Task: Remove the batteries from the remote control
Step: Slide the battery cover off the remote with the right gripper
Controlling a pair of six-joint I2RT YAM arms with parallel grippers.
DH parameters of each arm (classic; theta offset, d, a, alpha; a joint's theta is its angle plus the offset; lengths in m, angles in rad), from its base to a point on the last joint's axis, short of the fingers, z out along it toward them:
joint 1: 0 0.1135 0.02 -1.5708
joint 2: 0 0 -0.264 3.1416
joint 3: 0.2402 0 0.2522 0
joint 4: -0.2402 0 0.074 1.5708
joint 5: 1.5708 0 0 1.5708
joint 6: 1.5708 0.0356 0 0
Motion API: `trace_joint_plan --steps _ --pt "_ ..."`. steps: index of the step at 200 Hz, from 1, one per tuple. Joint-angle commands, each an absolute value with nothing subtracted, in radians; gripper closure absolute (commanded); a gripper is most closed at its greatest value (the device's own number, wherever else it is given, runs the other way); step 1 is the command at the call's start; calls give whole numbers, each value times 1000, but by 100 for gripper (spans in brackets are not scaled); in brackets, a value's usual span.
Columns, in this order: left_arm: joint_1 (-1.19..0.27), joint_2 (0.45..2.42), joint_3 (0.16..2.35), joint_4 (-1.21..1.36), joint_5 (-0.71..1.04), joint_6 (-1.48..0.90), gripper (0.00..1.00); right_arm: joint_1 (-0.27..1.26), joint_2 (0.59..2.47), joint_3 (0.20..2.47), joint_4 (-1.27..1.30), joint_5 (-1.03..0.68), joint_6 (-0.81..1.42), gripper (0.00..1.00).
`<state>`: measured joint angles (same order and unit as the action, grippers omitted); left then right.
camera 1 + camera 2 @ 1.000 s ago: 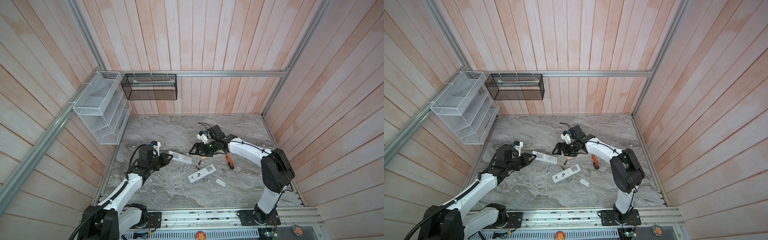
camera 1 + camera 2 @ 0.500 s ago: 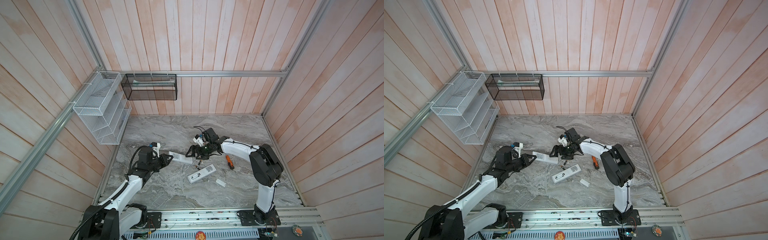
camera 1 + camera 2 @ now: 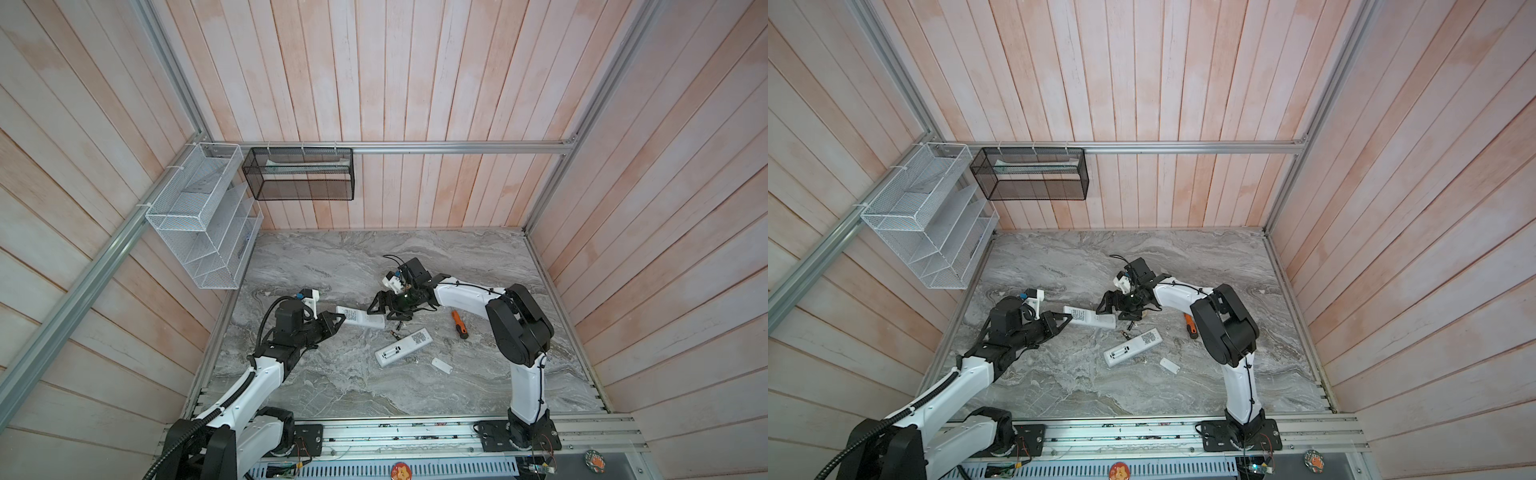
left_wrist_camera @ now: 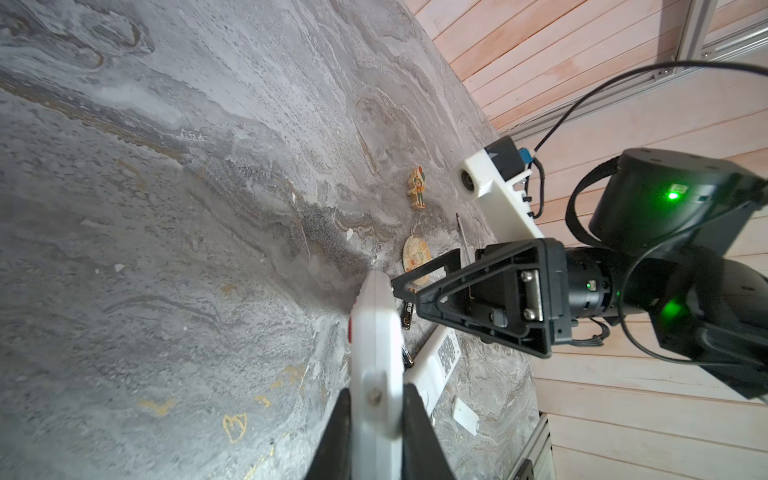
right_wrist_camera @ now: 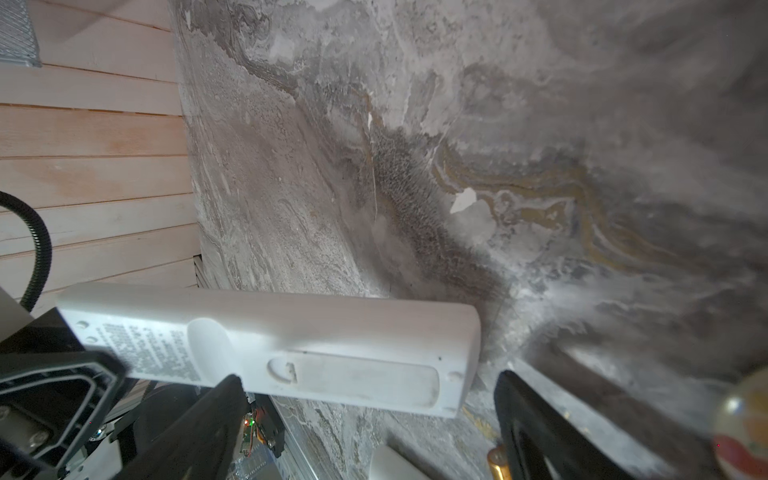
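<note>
- Your left claw (image 4: 376, 395) was clamped on one end of the remote (image 3: 360, 318).
- Your right claw (image 5: 370, 378) stood wide open, empty, at its other end.
- Batteries (image 4: 407, 315) lay on the table (image 3: 332, 257) beside your right claw.

Grey marble tabletop (image 3: 332, 257), pale wood-plank walls all round. At 3 o'clock from the middle, orange-handled screwdriver (image 3: 459, 325) lying flat; at 4 o'clock, small white cover plate (image 3: 441, 365). On the walls: white wire rack (image 3: 199, 216) at 10 o'clock, black mesh basket (image 3: 299, 174) at 11.
</note>
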<state>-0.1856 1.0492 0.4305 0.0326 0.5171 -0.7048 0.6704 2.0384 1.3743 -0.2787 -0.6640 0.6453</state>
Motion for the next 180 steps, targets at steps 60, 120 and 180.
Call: trace_joint_plan --steps 60,120,180 --pt "-181 1032 392 31 515 -707 87 693 2101 1414 -263 -640 688 6" --pt "-181 1015 377 34 512 -713 87 693 2115 1403 -244 -657 712 17" --pt "-181 1022 374 44 514 -716 87 709 2100 1375 -240 -661 707 17"
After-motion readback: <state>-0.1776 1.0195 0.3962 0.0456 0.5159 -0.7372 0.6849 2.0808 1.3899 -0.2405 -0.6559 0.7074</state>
